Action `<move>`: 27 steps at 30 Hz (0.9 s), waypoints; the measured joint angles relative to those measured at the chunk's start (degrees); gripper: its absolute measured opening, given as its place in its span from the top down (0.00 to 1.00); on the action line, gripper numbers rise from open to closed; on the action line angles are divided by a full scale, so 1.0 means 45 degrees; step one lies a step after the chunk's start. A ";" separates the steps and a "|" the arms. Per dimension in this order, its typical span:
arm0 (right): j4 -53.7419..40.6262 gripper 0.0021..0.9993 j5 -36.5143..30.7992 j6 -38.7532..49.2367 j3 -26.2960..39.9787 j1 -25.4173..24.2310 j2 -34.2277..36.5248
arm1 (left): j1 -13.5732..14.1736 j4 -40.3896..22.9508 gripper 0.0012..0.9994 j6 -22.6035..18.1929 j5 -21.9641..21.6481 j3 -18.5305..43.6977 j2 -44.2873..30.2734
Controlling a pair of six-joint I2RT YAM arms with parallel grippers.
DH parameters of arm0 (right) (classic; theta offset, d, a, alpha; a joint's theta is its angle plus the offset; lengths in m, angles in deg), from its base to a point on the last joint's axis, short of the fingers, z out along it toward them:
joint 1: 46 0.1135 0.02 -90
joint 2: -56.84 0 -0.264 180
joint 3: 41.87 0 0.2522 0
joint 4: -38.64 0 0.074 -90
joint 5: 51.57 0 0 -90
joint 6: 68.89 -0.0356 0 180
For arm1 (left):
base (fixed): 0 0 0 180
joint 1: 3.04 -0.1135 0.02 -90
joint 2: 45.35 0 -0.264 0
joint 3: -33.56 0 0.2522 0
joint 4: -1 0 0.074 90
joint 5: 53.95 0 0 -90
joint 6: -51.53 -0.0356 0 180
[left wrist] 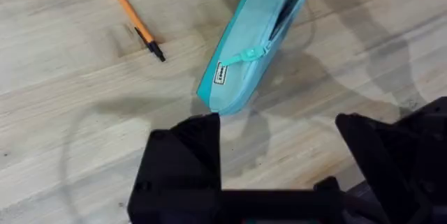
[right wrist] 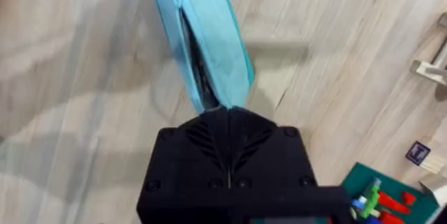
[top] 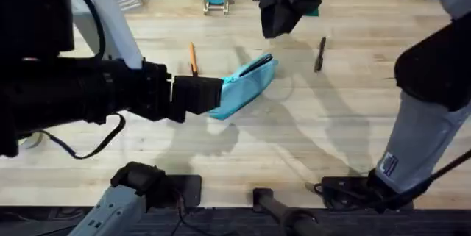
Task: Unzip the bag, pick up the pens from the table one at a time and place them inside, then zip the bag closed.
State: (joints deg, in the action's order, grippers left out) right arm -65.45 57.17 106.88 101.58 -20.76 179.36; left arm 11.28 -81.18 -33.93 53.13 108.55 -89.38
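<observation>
Right pincer point(right wrist: 225, 112) shut, empty, above pencil pouch's point(left wrist: 248, 42) far end, mouth half-unzipped; left pincer point(left wrist: 279, 147) agape, empty, near end.

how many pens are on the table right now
2. The orange pen lies left of the bag; the black pen lies to its right. None seen inside the half-open bag, though its interior is mostly hidden.

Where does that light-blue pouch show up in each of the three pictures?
Overhead: the pouch lies mid-table, between the orange pen and the black pen.
Left wrist: upper middle, orange pen beside it.
Right wrist: top centre, running up from the right hand.
Shared landmark: its partly open zipper.
</observation>
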 joint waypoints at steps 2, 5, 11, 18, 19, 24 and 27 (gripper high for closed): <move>0.0019 0.97 -0.0718 -0.0122 0.0000 0.0403 0.0000 | 0.0000 0.0000 0.01 0.0004 -0.0001 0.0000 0.0000; 0.0019 0.97 -0.1272 -0.0027 0.0000 0.0943 0.0000 | 0.0000 0.0000 0.00 0.0004 -0.0006 0.0000 0.0000; -0.0044 0.97 -0.1660 0.1171 0.0000 0.1536 0.0000 | 0.0000 0.0000 0.00 0.0008 -0.0006 0.0000 0.0000; -0.0087 0.97 -0.1854 0.2281 0.0000 0.1559 0.0000 | 0.0000 0.0000 0.00 0.0009 -0.0006 0.0000 0.0000; -0.0097 0.97 -0.1878 0.2337 0.0000 0.1564 0.0000 | 0.0000 0.0000 0.00 0.0009 -0.0006 0.0000 0.0000; -0.0096 0.97 -0.1530 0.2726 0.0000 0.1634 0.0000 | 0.0000 0.0000 0.00 0.0009 -0.0006 0.0000 0.0000; -0.0174 0.97 -0.1372 0.2823 0.0000 0.1642 0.0000 | 0.0000 0.0000 0.00 0.0009 -0.0006 0.0000 0.0000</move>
State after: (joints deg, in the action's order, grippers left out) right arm -66.23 50.99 119.58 101.58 -13.37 179.36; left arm 11.28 -81.18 -33.89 53.11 108.55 -89.38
